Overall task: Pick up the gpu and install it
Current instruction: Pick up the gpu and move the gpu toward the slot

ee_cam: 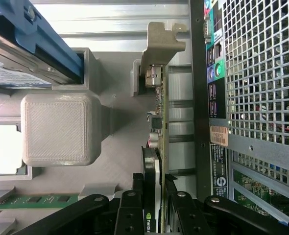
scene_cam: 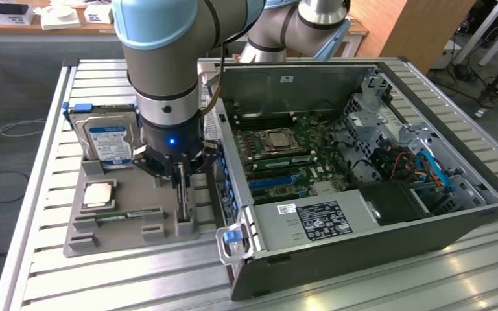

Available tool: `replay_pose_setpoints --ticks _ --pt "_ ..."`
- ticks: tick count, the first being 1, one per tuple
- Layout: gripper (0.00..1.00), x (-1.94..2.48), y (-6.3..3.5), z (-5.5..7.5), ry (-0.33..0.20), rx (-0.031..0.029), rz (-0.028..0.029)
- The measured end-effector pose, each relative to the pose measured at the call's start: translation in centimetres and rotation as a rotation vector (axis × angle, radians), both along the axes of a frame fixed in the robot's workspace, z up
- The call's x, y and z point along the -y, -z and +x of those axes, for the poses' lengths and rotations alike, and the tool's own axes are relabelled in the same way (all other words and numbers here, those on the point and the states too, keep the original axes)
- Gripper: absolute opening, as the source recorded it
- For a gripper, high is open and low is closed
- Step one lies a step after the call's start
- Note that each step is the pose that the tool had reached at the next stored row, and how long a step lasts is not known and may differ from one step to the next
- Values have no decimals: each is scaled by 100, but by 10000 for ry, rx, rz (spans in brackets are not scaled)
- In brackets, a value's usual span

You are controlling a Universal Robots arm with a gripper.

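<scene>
Slatted tabletop [scene_cam: 46, 162], grey holder [scene_cam: 119, 236]: tool [ee_cam: 153, 205] clamped across upright gpu [ee_cam: 160, 112]. Best lift: straight out of slot, board kept vertical, grip centred.

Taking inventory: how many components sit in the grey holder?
4: hard drive at far end, CPU mid-holder, RAM stick nearest, gpu upright beside the case; arm may hide others.

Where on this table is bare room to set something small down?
Bare table lies between the tray and the near edge, and at the exterior view's left of the tray. Crowded: between tray and case, where the gpu stands.
</scene>
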State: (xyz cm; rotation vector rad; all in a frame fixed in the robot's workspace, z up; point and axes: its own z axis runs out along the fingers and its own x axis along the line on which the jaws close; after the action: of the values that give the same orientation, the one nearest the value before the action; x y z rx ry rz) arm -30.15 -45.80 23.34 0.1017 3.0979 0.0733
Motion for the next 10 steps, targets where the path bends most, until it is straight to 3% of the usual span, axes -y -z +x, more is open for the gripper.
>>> replay_pose_setpoints --ticks 9,10 --pt "27 0 -240 0 0 0 0" --pt "27 0 -355 0 0 1 1"
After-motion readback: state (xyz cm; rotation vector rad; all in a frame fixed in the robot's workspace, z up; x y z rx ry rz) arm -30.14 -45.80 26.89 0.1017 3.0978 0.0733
